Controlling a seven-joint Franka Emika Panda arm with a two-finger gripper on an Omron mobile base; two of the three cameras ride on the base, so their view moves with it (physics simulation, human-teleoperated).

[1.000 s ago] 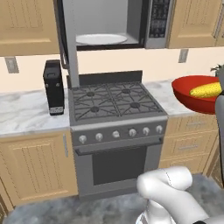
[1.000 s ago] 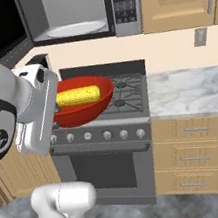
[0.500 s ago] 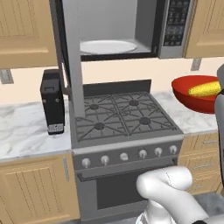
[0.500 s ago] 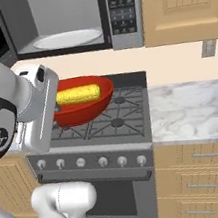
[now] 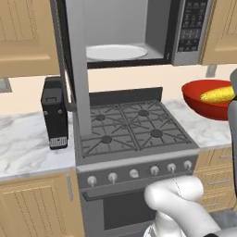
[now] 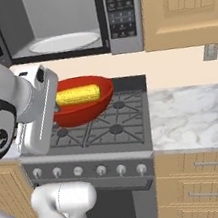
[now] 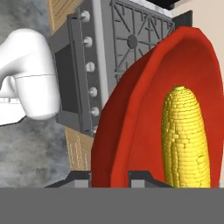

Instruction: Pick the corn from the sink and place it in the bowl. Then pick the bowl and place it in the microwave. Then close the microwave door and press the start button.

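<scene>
My gripper (image 7: 109, 177) is shut on the rim of the red bowl (image 7: 131, 113), one finger on each side of the wall. The yellow corn (image 7: 186, 140) lies inside the bowl. In the right base view the bowl (image 6: 88, 109) with the corn (image 6: 78, 94) hangs above the stove's left burners. The left base view has the bowl (image 5: 203, 106) and corn (image 5: 217, 94) at the right edge. Above the stove the microwave (image 6: 119, 12) stands open, its white turntable (image 6: 66, 41) bare. The microwave door (image 5: 78, 74) is swung out, seen edge-on. The sink is out of view.
A gas stove (image 5: 134, 129) with a row of knobs sits under the microwave. A black appliance (image 5: 54, 113) stands on the marble counter left of it. More marble counter (image 6: 193, 116) and wooden drawers lie to the right, wooden cabinets above.
The whole picture has shifted: the base has driven closer, so stove and microwave look larger. The bowl with the corn stays in my grip, unchanged relative to the hand.
</scene>
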